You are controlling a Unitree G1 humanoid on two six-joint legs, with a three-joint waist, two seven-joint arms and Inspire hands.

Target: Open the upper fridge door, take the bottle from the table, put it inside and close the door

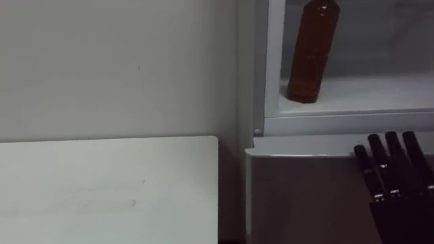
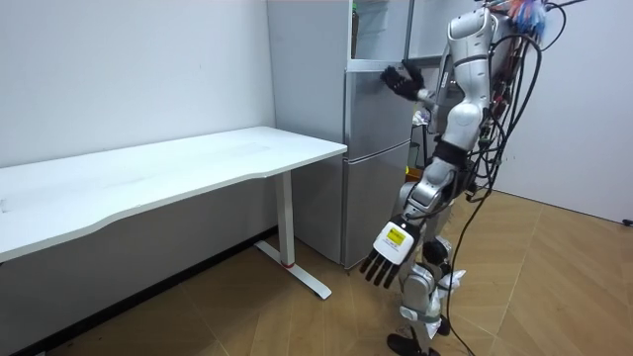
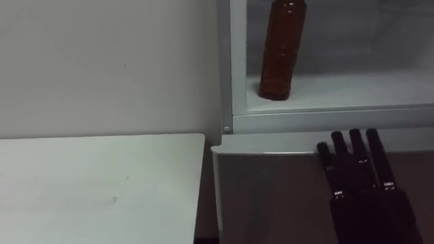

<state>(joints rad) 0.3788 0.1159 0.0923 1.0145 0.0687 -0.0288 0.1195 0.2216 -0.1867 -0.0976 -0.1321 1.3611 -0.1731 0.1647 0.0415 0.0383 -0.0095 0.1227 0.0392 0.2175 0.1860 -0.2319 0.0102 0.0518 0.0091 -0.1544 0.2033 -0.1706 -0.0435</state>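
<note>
A brown bottle (image 1: 312, 51) stands upright on the white shelf (image 1: 380, 88) of the open upper fridge compartment, near its left wall. No hand touches it. My right hand (image 1: 397, 183) is raised below that shelf, in front of the top of the grey lower door (image 3: 271, 196), open with straight fingers and holding nothing. In the room view I stand facing the fridge (image 2: 376, 148) with the right hand (image 2: 401, 77) lifted at shelf height. My left hand (image 2: 384, 255) hangs low at my side, fingers relaxed and empty.
A white table (image 1: 108, 183) stands to the left of the fridge against the pale wall, with a narrow gap between the two. Wooden floor lies behind me in the room view.
</note>
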